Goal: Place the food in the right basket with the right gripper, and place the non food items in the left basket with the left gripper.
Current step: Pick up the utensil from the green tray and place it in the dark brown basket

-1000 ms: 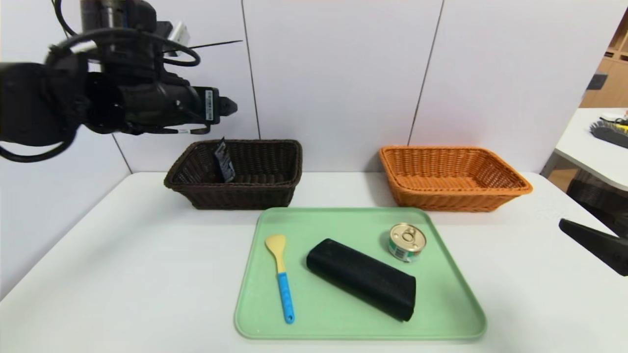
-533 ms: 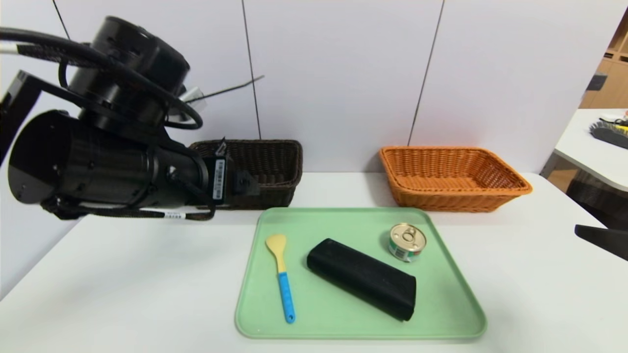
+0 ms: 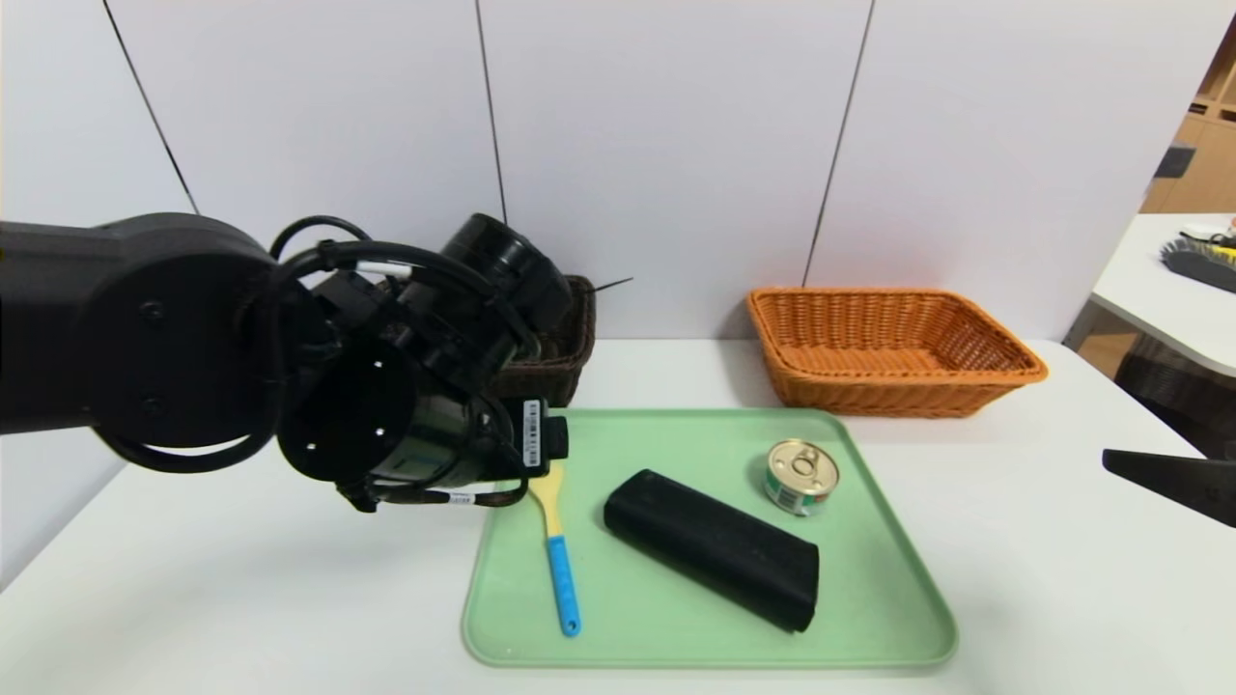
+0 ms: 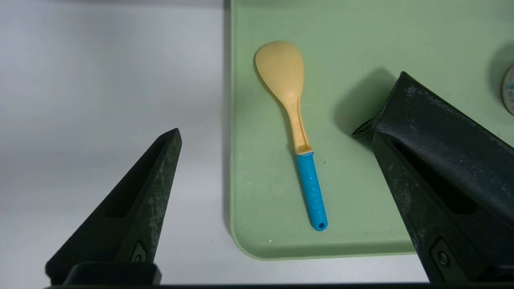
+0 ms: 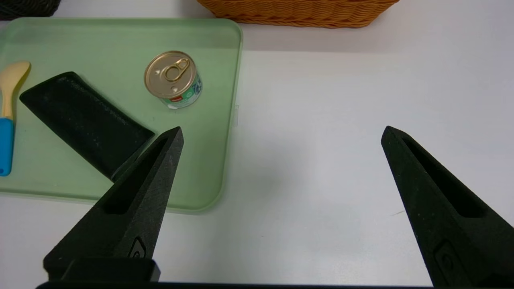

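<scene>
Head view: left gripper [image 3: 557,437] now at the tray's upper left, by the spoon [image 3: 562,579]; a second ago it hung above the dark basket [image 3: 538,386]. The arm now covers most of that basket, hiding the packet seen in it then. Spoon, black case [image 3: 715,548] and tin can [image 3: 800,477] lie unmoved on the green tray [image 3: 710,653]; orange basket [image 3: 893,394] behind, to the right. Right gripper, parked at the right edge, off the tray.

Left wrist view: jaws wide, nothing between them gripped; spoon lies below, between the fingertips' lines. Likely next: centre over the spoon, lower, close. Risk: one finger overlaps the case in view and might knock it.

Right wrist view: jaws wide, holding nothing, over bare table [image 5: 289,160] beside the tray. Can remains to be sorted, as do spoon and case.
</scene>
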